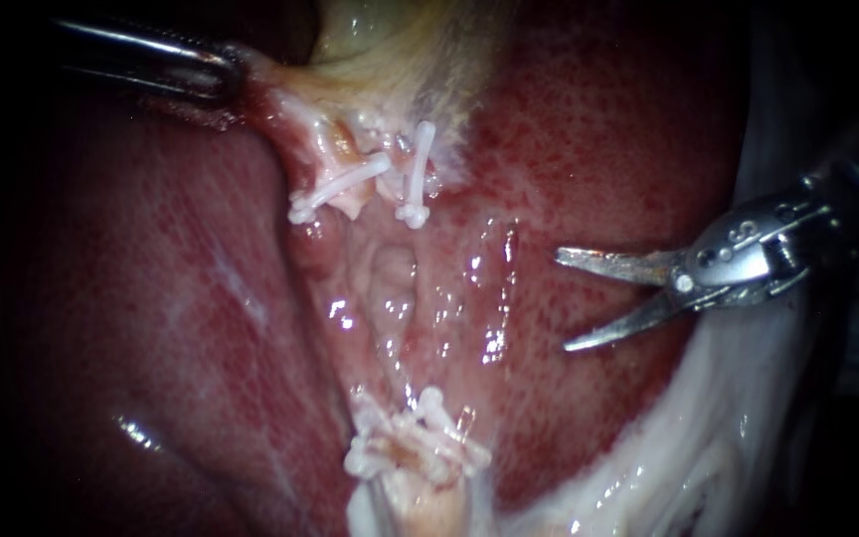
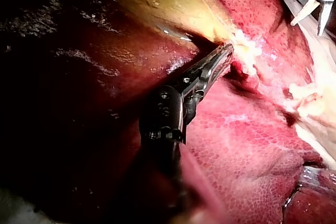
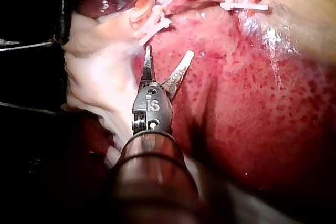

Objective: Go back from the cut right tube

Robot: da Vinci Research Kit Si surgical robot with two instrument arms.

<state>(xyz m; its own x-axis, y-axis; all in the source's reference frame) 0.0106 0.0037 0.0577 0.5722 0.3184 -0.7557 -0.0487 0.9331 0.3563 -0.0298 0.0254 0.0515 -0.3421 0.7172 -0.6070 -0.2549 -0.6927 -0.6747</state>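
**Item: withdrawal from the cut tube, state of field**

- Right instrument (image 1: 564,301): comes in from the right, its two blade-like jaws spread with nothing between them. It hangs over bare liver (image 1: 628,149), apart from both clip groups. In the right wrist view it (image 3: 168,52) sits nearer the lower clips.
- Left instrument (image 1: 223,75): jaws pressed together, pinching the pale edge of the gallbladder (image 1: 390,50) and holding it up. The left wrist view (image 2: 223,56) shows the same grip.
- Cut tube, upper end: under the upper clips (image 1: 415,184), just beside the gallbladder.
- Cut tube, lower end: bundled under the lower clips (image 1: 415,443). Only a glistening bed lies between the two ends. (The lower bundle does not show which stub belongs to the right tube.)
- Progress, as judged: the blades are off the tube and clear, so the retreat looks mostly made.
- Remaining: probably drawing further off towards the right edge and bringing the blades together.
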